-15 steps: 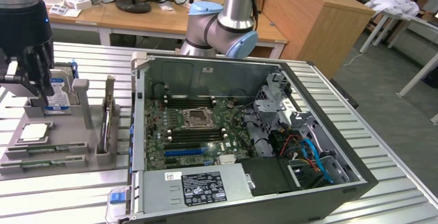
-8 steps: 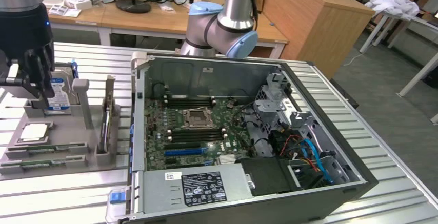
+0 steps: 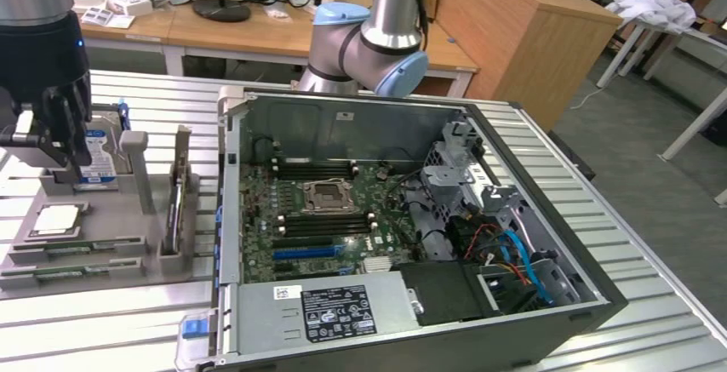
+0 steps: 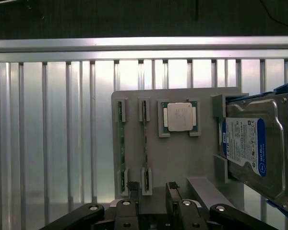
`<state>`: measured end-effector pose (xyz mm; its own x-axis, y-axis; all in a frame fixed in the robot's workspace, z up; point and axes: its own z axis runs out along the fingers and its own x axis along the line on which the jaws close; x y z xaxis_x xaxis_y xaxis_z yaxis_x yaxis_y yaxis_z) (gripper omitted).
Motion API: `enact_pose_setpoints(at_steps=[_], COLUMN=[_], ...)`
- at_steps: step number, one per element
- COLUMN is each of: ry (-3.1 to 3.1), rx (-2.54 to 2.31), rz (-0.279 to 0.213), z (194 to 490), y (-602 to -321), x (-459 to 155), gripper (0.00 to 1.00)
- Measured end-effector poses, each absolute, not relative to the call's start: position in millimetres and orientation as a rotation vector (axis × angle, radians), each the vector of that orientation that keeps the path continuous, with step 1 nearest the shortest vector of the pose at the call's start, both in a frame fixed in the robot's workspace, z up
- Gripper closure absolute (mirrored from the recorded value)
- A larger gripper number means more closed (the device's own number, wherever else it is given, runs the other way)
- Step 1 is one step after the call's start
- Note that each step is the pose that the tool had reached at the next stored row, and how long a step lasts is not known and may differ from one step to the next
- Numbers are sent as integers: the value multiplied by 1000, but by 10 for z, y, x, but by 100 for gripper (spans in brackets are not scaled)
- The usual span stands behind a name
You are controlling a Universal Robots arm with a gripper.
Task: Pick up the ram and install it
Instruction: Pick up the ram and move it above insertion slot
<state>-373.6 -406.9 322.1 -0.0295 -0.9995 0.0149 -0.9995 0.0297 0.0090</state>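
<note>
Hovering with the gripper (image 4: 152, 194) above the matt grey holder block (image 4: 182, 158) on the ribbed aluminium tabletop (image 4: 53, 134), fingers spread wide and holding nothing. Standing on edge in slotted brackets, just beside a second stick (image 4: 121, 143): the ram (image 4: 145, 143), thin, flat, green. Judged at risk: pinching a bracket or the neighbouring stick through an off-centre descent; slipping off so narrow an edge. Well apart, the open sheet-steel computer case (image 3: 340, 112).
</note>
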Motion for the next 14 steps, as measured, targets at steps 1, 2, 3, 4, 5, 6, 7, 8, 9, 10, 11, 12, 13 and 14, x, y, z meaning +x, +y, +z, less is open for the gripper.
enact_pose_setpoints(at_steps=[1, 2, 3, 4, 5, 6, 7, 8, 9, 10, 11, 12, 13, 14], ry=[-2242, -2242, -2242, -2242, -2242, -2242, -2242, -2242, -2242, -2242, -2242, -2242, -2242, -2242], rx=[2176, 2176, 2176, 2176, 2176, 2176, 2176, 2176, 2176, 2176, 2176, 2176, 2176, 2176], rz=[6, 6, 6, 6, 6, 6, 6, 6, 6, 6, 6, 6, 6, 6], z=[3215, 3211, 3205, 3200, 3196, 3191, 3186, 3180, 3175, 3170, 3165, 3160, 3155, 3151], y=[-4069, -4069, -4069, -4069, -4069, -4069, -4069, -4069, -4069, -4069, -4069, -4069, -4069, -4069], x=[-3736, -3736, -3736, -3736, -3736, -3736, -3736, -3736, -3736, -3736, -3736, -3736, -3736, -3736], gripper=[64, 64, 64, 64, 64, 64, 64, 64, 64, 64, 64, 64, 64, 64])
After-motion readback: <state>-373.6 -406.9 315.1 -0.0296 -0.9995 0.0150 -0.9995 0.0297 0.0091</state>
